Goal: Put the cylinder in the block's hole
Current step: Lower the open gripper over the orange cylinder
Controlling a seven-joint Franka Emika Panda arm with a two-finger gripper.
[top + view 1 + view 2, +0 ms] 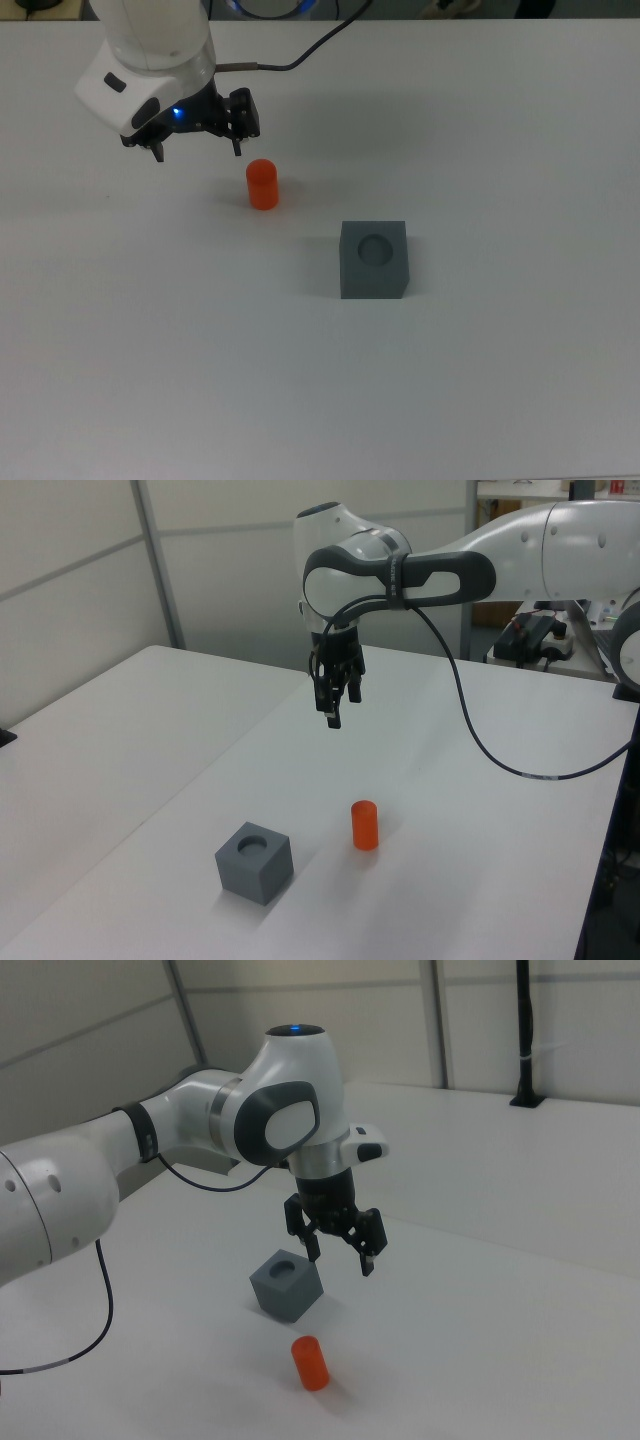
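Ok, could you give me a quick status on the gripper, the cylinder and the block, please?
Gripper open, empty, above the table. Cylinder upright on the table, apart from the block. Block's hole up, empty. Nothing between them.

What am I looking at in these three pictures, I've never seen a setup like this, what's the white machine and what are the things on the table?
The white machine is a robot arm. At its end is a gripper with two fingers, open and holding nothing, hanging above the white table.

All three pictures show the same moment from different cameras: the top view looks down on the table, and the left and right views look across it from two other sides.

Two things stand on the table, apart from each other: a small orange-red cylinder, upright, and a dark grey block with a round hole in its top. The hole is empty. The black cable hangs from the arm.
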